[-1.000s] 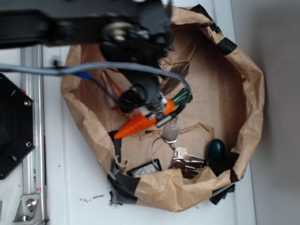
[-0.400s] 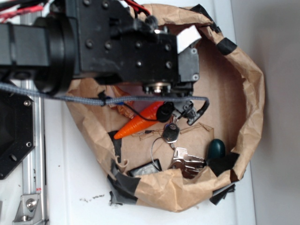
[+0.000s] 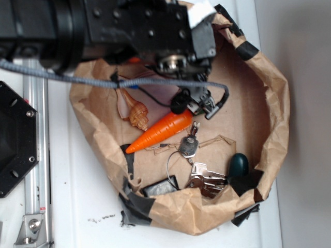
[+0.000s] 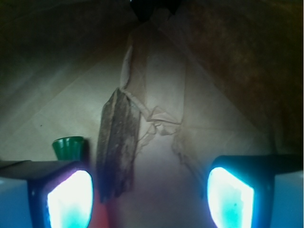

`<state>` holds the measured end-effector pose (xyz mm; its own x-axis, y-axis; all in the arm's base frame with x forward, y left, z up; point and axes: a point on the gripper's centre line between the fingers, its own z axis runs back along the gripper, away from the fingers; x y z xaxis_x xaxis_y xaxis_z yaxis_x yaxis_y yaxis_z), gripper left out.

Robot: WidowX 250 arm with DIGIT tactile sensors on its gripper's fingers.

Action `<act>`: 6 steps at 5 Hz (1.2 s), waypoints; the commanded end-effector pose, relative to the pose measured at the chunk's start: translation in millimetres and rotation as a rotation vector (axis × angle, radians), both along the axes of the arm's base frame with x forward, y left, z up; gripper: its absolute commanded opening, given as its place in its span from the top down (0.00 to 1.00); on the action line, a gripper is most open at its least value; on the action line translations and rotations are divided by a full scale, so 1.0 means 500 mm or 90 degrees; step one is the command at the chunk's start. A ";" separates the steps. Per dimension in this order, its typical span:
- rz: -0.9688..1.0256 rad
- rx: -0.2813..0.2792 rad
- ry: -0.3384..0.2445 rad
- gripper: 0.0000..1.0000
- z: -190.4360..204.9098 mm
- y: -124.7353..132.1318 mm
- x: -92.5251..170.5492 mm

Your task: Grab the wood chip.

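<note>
- While poised over the wood chip (image 4: 116,145), gripper (image 4: 149,197) spread wide, holding nothing.
- Chip nearer the lower-left pad (image 4: 70,199), so likely off-centre.

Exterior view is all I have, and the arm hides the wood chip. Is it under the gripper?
Observer: Yes. The wrist view shows the wood chip lying flat on the paper below the gripper.
Operator: Centred between the pads?
Observer: No. It lies close to the pad on the left of the wrist picture, well away from the other one.
Operator: Jaws open?
Observer: Wide open, not closed on the chip.
</note>
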<state>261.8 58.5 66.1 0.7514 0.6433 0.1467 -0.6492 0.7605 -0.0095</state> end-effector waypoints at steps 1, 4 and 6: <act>0.019 -0.015 -0.069 0.00 0.026 0.058 0.013; 0.024 -0.020 -0.009 0.00 -0.095 0.018 0.073; -0.018 -0.031 -0.014 0.45 -0.096 -0.012 0.059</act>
